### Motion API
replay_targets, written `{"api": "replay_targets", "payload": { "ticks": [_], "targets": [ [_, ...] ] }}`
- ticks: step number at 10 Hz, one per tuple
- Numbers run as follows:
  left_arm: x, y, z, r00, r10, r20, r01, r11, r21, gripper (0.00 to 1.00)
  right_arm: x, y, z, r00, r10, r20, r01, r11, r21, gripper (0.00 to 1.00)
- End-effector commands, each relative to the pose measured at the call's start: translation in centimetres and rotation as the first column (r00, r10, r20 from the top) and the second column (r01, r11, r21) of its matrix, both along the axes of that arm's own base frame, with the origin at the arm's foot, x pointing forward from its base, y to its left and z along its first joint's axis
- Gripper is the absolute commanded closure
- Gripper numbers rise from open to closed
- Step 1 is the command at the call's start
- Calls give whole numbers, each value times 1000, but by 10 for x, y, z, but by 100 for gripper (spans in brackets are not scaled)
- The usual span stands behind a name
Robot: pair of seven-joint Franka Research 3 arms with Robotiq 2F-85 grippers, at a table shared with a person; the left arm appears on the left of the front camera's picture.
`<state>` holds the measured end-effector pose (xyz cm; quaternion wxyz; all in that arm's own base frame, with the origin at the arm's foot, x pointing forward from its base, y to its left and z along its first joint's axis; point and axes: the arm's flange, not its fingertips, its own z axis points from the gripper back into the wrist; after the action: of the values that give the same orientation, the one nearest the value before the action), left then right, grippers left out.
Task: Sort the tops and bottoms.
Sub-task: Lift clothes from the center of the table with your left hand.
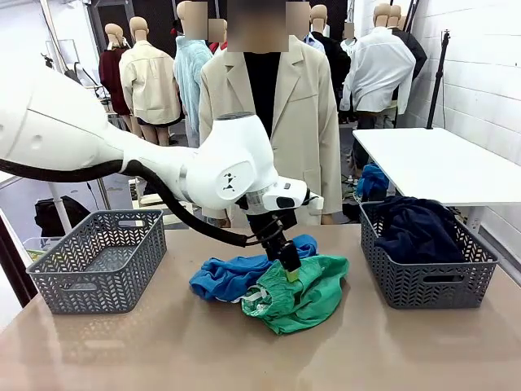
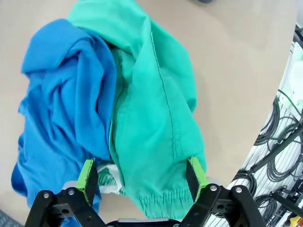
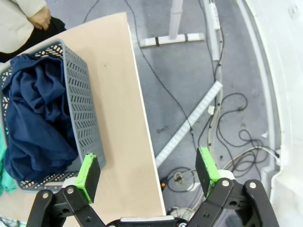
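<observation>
**Task status: partly complete.**

1. Sorted: the dark navy bottoms (image 1: 415,230) lie inside the right basket (image 1: 427,287), at 3 o'clock from the centre of the worktop (image 1: 163,350).
2. Not sorted: the green bottoms (image 1: 308,295) and the blue top (image 1: 232,275) lie in one heap near the worktop centre, touching each other. The blue top sits at 9 to 10 o'clock of the green bottoms.
3. The left basket (image 1: 98,261), at 9 o'clock of the heap, holds no garment as far as the front view shows.

**Finger state**

- Left fingers (image 2: 87,176): spread wide, one on each side of the gathered waistband of the green bottoms. They are low over the cloth and not closed on it, so nothing is held.
- Right fingers (image 3: 88,172): spread wide with nothing between them. They hang over the outer edge of the worktop, and the right basket lies toward 10 o'clock in the right wrist view.

**Assessment**

One of the three garments appears placed. The step in hand is judged to be a pick of the green bottoms. These would most likely join the navy bottoms at 3 o'clock. The blue top would then go to the basket at 9 o'clock.
</observation>
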<state>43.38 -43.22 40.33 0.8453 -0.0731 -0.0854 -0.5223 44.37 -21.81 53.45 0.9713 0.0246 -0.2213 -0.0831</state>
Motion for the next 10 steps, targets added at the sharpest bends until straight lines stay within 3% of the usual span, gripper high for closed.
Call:
{"api": "replay_targets", "payload": {
  "ticks": [1, 4, 9, 10],
  "targets": [
    [10, -4, 0, 997, -49, -55, 49, 999, 0, 4, -1, 2, 0, 1000, -15, -14, 15, 1000, -8, 0],
    [5, -8, -1, 983, -139, -117, 140, 990, -1, 4, -1, 2, 0, 1000, -15, -14, 15, 1000, -8, 0],
    [-6, -3, 8, 989, -117, -87, 118, 993, 8, 100, -1, 2, 0, 1000, -15, -14, 15, 1000, -8, 0],
    [-6, -3, 9, 988, -123, -95, 124, 992, 6, 100, -1, 2, 0, 1000, -15, -14, 15, 1000, -8, 0]
  ]
}}
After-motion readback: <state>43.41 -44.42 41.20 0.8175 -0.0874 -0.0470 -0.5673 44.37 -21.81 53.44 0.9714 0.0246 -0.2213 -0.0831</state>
